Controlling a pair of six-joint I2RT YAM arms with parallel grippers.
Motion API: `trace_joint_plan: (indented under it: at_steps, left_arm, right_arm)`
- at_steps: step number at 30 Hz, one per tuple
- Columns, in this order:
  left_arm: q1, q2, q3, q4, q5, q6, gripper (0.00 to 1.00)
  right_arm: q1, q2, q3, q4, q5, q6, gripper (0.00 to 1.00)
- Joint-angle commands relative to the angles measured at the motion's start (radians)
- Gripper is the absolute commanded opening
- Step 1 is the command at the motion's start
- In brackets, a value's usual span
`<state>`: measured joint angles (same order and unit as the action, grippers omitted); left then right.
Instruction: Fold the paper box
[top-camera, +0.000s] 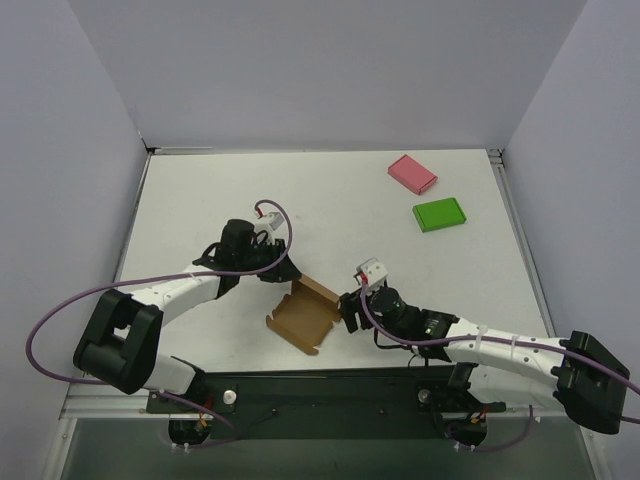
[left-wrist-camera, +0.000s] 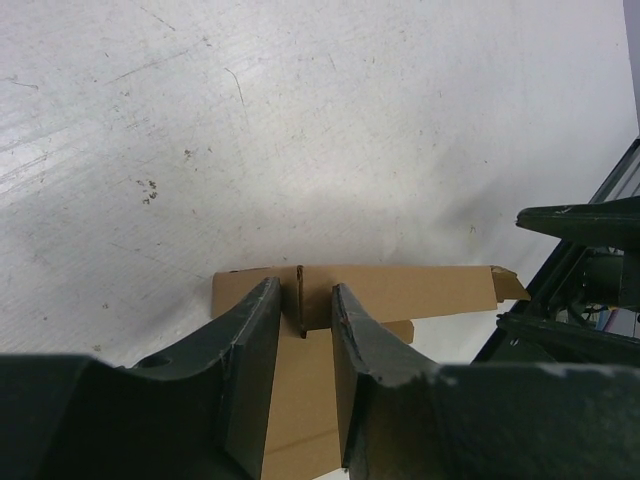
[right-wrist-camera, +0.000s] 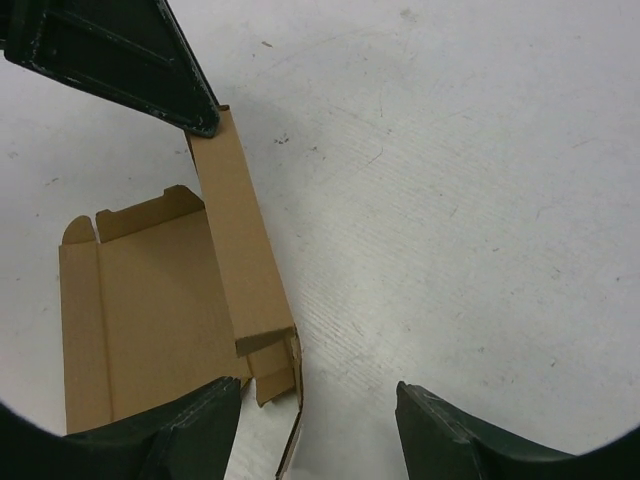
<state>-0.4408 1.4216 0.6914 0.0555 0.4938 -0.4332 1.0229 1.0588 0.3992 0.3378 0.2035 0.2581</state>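
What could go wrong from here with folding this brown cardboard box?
1. The right end effector stands open, gripping nothing, so the raised long wall of the brown thin cardboard paper box may spring back flat.
2. The left end effector is open too, at that wall without pinching it; a push could slide the unheld box over the white table.
3. Both end effectors work at the same wall, close together, so they might collide.
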Motion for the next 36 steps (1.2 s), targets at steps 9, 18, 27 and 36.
trace_joint_plan:
  at_steps: [9, 18, 27, 36]
  left_arm:
    - [-0.021, -0.006, 0.022, -0.054, -0.060, 0.036, 0.35]
    - [-0.059, -0.013, 0.019, -0.091, -0.098, 0.037, 0.34]
    - [-0.104, -0.033, 0.013, -0.100, -0.133, 0.034, 0.32]
    - [-0.116, -0.036, 0.010, -0.100, -0.133, 0.033, 0.32]
  right_arm:
    - [0.112, 0.079, -0.005, -0.031, 0.142, 0.168, 0.51]
    - [0.172, 0.191, 0.121, -0.114, 0.281, 0.246, 0.08]
    - [0.197, 0.271, 0.216, -0.197, 0.355, 0.305, 0.04]
    - [0.210, 0.346, 0.297, -0.183, 0.344, 0.257, 0.03]
